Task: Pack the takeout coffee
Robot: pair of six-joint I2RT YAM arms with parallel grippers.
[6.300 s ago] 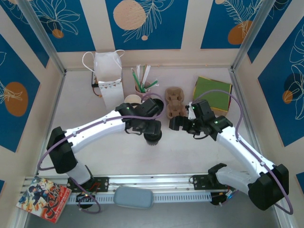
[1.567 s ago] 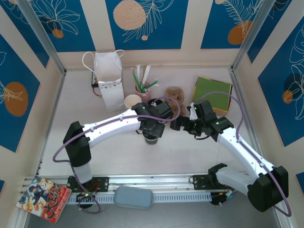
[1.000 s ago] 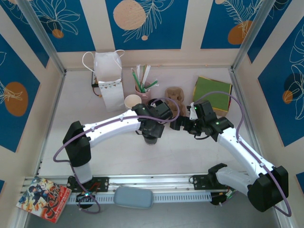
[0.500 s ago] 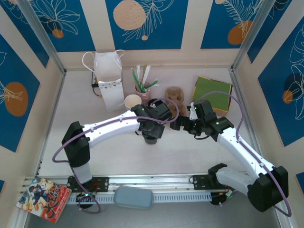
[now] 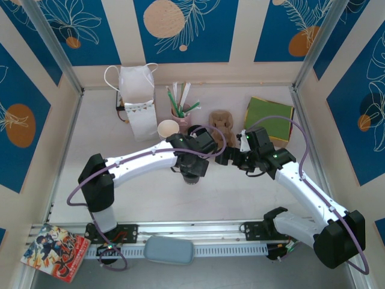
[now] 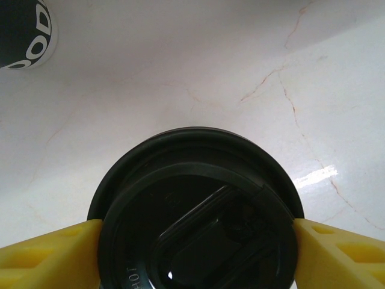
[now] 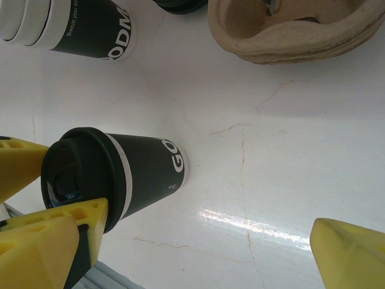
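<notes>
Nearest, well in front of the coffee (image 7: 120,174) and off to the left: a comic book (image 5: 55,251), lying flat, no part of the job.

Next, the coffee itself, upright near the middle of the worktop (image 5: 228,192), lid on. Looks to be standing on the worktop, not up in the air. Left tool (image 6: 195,235) clamped on the black lid from above, one yellow finger (image 6: 48,253) pressed to each side. Probably held that way to lift straight up with no spill.

Just right of the coffee, the right tool (image 5: 221,158), spread wide and holding nothing, likely parked out of the way.

Just behind the coffee, a paper cup (image 5: 168,128) with no lid; not the one to pack. Behind and right of the coffee, a brown cup tray (image 7: 289,30).

Farthest back and left of the coffee, the white bag (image 5: 137,99), standing tall with its top facing up, good for lowering the coffee in. Well apart from the coffee, so a lift and a carry needed next.
</notes>
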